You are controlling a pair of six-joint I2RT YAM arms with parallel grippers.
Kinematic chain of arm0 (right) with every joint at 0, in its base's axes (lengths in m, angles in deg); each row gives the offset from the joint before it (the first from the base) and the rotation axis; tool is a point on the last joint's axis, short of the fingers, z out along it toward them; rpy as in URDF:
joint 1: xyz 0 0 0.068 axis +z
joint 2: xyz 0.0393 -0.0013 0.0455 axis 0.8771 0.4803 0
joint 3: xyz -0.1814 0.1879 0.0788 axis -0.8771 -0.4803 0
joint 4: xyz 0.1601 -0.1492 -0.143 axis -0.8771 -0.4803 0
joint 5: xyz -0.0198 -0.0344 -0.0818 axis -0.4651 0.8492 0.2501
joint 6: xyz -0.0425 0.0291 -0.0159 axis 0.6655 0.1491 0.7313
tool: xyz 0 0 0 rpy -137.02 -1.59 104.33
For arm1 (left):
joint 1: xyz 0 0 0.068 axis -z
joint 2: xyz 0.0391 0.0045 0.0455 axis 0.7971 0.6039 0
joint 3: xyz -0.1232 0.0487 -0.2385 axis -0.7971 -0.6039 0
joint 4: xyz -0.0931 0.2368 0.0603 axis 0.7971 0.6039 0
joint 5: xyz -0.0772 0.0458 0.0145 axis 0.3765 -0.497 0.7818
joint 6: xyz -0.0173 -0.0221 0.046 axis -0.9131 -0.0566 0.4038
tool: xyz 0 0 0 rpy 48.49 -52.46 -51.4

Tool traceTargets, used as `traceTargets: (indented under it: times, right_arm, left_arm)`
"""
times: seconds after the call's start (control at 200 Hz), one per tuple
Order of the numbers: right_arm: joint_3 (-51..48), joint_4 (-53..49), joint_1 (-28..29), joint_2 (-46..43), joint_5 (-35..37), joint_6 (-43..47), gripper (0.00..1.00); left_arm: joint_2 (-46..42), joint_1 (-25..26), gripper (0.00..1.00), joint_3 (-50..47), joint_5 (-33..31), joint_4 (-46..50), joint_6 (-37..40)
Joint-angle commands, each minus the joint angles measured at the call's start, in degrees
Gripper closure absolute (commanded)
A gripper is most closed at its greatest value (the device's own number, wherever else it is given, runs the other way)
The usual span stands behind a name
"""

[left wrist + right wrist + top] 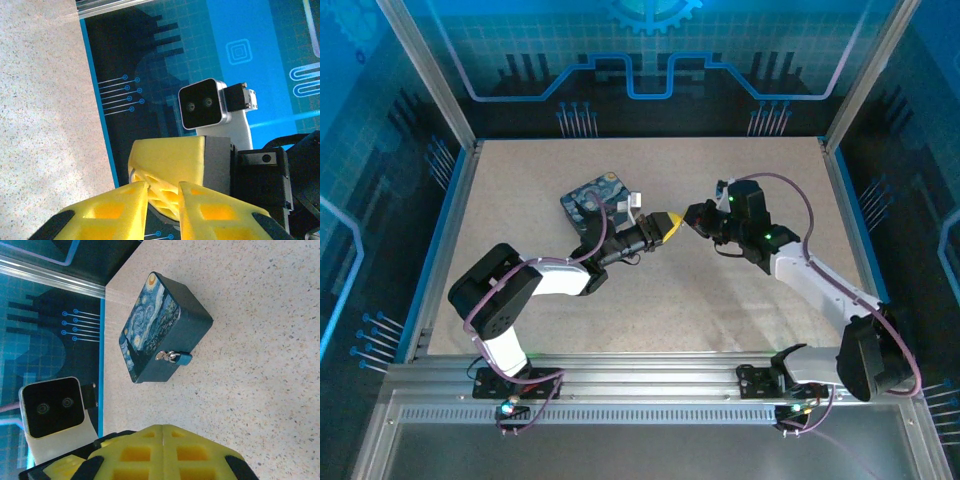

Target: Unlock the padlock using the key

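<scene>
Dark and tiny, the padlock [177, 358] hangs on the side of the blue swirl-painted tin [150, 322]. Its thin silver loop goes through the tin's little clasp. The tin lies flat on the speckled table [260, 340], and the lock side faces the two grippers.

From above, the left gripper [671, 226] is just beside the tin, out past the side with the lock. Its arm [570, 275] runs along the tin's near edge and covers one corner. The left fingers [125, 210] are yellow and sit a little apart, with a small gap between them. I cannot tell if anything is in that gap.

The right gripper [164, 431] is farther from the tin, tip to tip with the left one, so the left gripper is between it and the tin. The right fingers are pressed tight together. I cannot tell if something thin is pinched in there.

In the right wrist view, only bare table lies between the lock and the right fingers. The left arm's white camera box [52, 407] shows off to one side of the tin.

Past the tin's far side, the table ends at a blue glowing wall [640, 60]. A metal rail [640, 375] runs along the near edge, well away from the tin.
</scene>
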Motion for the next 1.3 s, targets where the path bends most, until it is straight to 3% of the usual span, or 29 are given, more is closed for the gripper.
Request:
traceTargets:
  times: [0.0,0.2,0.51,1.296]
  right_arm:
    - [-0.11,-0.27,-1.01,-1.61,-0.18,1.18,1.00]
    - [0.23,-0.74,-1.35,-2.70,-0.58,2.42,1.00]
    - [-0.15,1.46,-1.34,-3.51,-2.97,1.22,1.00]
    - [0.90,7.83,3.18,0.11,-5.58,-4.89,1.00]
  left_arm:
    - [-0.10,0.43,0.70,0.13,0.11,-0.47,1.11]
    - [-2.67,-0.05,0.50,-1.25,-1.42,2.43,2.76]
    - [-4.39,-2.74,0.32,-3.35,-2.56,-0.20,0.21]
    - [-2.83,-2.64,0.30,-3.35,-1.67,-6.64,-2.10]
